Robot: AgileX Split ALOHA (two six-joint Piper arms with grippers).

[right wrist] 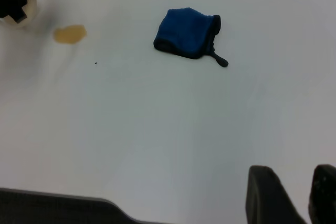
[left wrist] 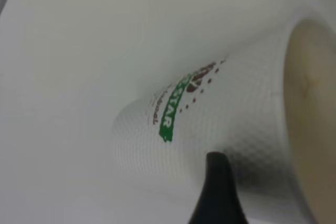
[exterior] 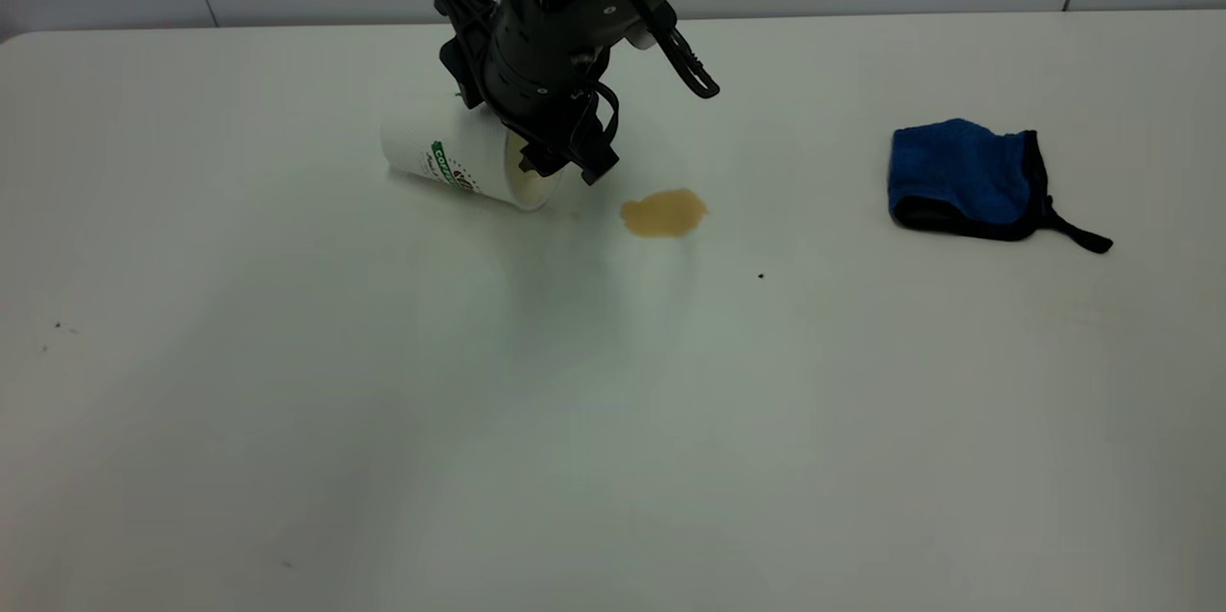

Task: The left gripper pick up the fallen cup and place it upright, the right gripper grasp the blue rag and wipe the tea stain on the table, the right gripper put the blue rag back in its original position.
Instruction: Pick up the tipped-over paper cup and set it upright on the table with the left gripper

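Left tool point(exterior: 560, 157), a black claw with thin fingers and trailing cables, hangs over the mouth end of the tall white paper cup point(exterior: 450, 162) with the green banner logo. One finger point(left wrist: 218, 192) shows dark against the cup's wall in the left wrist view, but the fingers stand spread and do not pinch the rim. The cup lies on its side on the large white smooth desk point(exterior: 287, 401), its beige-stained inside turned toward the light-brown, roughly oval tea stain point(exterior: 663, 213), which sits just beside the mouth without touching it. Well apart from both, toward the right arm's side, the small royal-blue fuzzy rag point(exterior: 963, 176) with black edging lies crumpled, its short black strap stretched out on the desk. The right tool point(right wrist: 291, 195) is held back high above the desk, far from the rag; its two dark fingers stand a little apart with nothing between them.
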